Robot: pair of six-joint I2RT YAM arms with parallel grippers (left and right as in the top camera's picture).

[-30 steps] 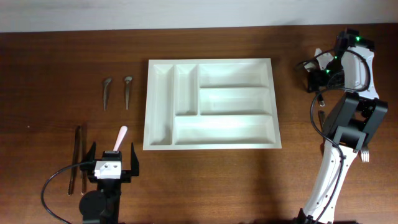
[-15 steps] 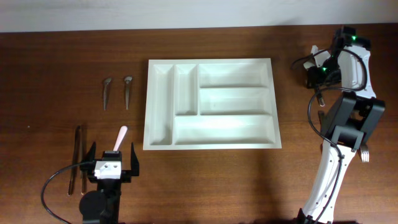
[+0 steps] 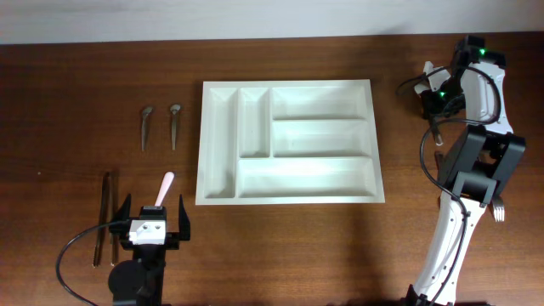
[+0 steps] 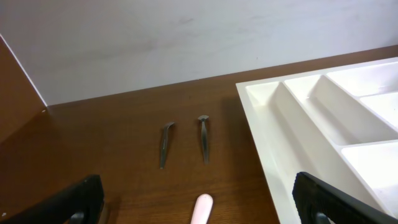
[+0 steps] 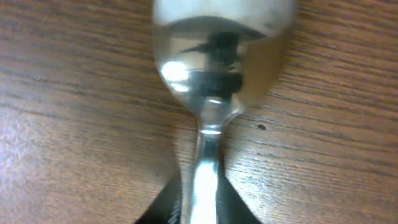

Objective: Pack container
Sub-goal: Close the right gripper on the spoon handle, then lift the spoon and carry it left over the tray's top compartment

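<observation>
Container (image 3: 323,136) is plain white, no markings; table (image 3: 68,93) is dark red-brown w/ fine wood grain, & the wall (image 3: 255,17) is off-white. Spoon (image 5: 214,74) is shiny silver w/ dark reflections, left small utensil (image 3: 145,127) & right small utensil (image 3: 175,126) are dull grey, & the rounded handle (image 3: 164,187) is pale pink. Right arm (image 3: 489,85) is white & black w/ green lights.

Wooden table (image 3: 68,68) — white wall (image 4: 186,37).
</observation>
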